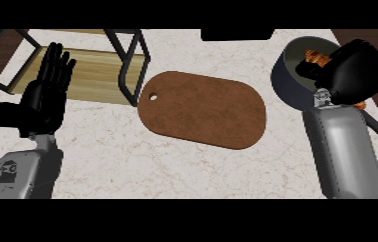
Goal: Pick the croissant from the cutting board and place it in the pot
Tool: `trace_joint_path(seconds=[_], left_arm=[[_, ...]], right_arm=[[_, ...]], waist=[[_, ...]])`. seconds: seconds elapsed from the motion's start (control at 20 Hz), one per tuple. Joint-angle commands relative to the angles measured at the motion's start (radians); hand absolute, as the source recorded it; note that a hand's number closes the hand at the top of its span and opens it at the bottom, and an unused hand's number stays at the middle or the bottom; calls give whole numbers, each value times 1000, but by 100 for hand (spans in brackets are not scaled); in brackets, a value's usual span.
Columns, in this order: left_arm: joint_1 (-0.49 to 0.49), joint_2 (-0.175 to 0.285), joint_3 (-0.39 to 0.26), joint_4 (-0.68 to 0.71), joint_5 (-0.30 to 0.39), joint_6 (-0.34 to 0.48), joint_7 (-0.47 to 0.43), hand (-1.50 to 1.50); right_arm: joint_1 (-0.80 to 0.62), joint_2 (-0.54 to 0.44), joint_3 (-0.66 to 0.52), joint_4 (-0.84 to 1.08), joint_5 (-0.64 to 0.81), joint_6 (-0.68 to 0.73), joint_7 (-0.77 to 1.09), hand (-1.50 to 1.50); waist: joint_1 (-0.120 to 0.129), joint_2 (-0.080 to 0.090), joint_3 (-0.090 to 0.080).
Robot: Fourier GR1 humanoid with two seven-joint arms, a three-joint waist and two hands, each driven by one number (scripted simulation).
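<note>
Orange croissant [317, 58] at pot [284, 81] opening, right of board [203, 108], beside my right robot hand [354, 66], can't tell its grip; left robot hand [48, 93] spread, left of board.

No legible text, label, brand, number or sign on any surface in view.

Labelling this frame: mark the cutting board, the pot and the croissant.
cutting board [203, 111]: head view, middle of its brown top.
pot [283, 83]: head view, its dark left wall.
croissant [317, 58]: head view, orange end showing in the pot.
</note>
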Motion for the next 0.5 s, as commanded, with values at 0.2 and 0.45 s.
trace_joint_path(seconds=[0.2, 0.45], left_arm=[[3, 7, -1, -39, 6, -18, 36, 0], [41, -54, -45, -40, -43, 17, -9, 0]], right_arm=[[250, -81, -132, -140, -122, -78, -94, 150], [278, -38, -156, -59, -141, -121, -86, 150]], waist=[[27, 8, 0], [33, 9, 0]])
